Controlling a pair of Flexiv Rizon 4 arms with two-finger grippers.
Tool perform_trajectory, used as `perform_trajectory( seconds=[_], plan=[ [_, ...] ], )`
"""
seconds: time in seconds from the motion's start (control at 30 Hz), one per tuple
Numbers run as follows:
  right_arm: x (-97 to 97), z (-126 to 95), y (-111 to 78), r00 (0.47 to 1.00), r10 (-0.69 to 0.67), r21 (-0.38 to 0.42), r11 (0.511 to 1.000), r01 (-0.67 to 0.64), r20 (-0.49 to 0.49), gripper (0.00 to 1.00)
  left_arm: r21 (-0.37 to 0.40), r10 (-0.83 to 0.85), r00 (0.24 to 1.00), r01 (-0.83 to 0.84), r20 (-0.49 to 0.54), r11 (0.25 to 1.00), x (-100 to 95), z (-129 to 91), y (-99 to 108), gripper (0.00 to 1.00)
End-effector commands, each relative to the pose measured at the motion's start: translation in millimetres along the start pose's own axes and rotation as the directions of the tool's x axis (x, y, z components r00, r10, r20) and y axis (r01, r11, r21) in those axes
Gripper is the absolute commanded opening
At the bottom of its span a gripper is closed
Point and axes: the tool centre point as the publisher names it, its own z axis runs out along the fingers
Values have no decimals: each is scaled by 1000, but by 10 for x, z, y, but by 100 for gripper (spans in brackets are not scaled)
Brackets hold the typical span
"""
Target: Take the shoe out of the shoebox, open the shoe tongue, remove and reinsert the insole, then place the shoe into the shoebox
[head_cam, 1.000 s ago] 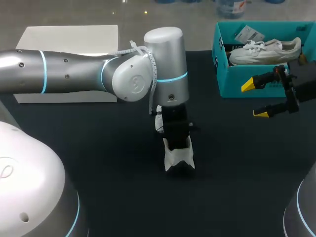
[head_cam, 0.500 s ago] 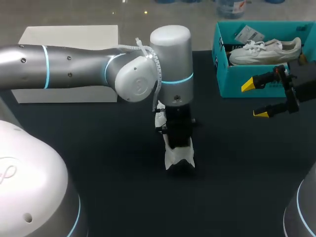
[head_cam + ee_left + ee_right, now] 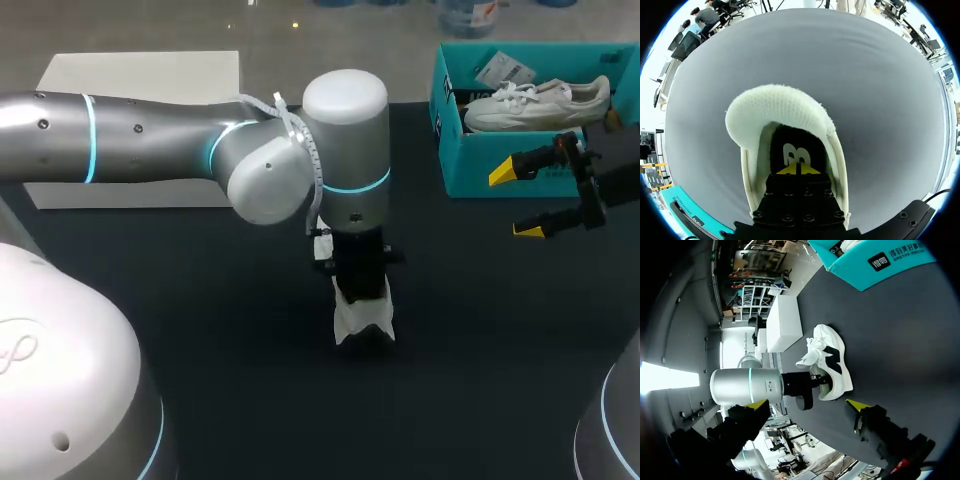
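Observation:
A white shoe (image 3: 363, 322) with a black side mark stands on the dark table, mid-table. My left gripper (image 3: 361, 292) points down into its opening. In the left wrist view the yellow tips (image 3: 796, 169) are pressed together, shut, over the heel end of the black insole (image 3: 782, 142). I cannot see whether they pinch it. The shoe's white knit upper (image 3: 775, 107) lies ahead of them. My right gripper (image 3: 515, 202) hangs open in front of the teal shoebox (image 3: 500, 170), holding nothing. From the right wrist view the shoe (image 3: 829, 362) lies ahead of the open gripper (image 3: 807, 405).
A second white shoe (image 3: 535, 100) lies inside the shoebox at the back right. A white box (image 3: 140, 75) stands at the back left, also seen as the white box (image 3: 782, 322) beyond the shoe. Dark tabletop (image 3: 200, 300) surrounds the shoe.
My left arm's wrist has shifted slightly right and turned, its gripper staying inside the shoe. The shoe and the right arm have not moved.

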Motion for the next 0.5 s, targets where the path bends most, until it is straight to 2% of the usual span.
perform_trajectory(
  seconds=[0.03, 0.2, 0.3, 0.5],
  plan=[
    [2, 9, 0, 1000, 1, 0, 1000, -1, 4, 100, -56, -2, 1000, 0, -29, 998, -13, -84, 7, 0],
    [2, 9, 0, 1000, 1, 0, 1000, -1, 4, 100, -206, -5, 1000, 1, -19, 979, 23, -428, 216, 0],
    [2, 9, 0, 1000, 1, 0, 1000, -1, 4, 100, -267, -8, 1000, 6, -6, 964, -1, -581, 329, 0],
    [2, 9, 0, 1000, 1, 0, 1000, -1, 4, 100, -310, -15, 1000, 16, 4, 951, -52, -727, 502, 0]
  ],
)
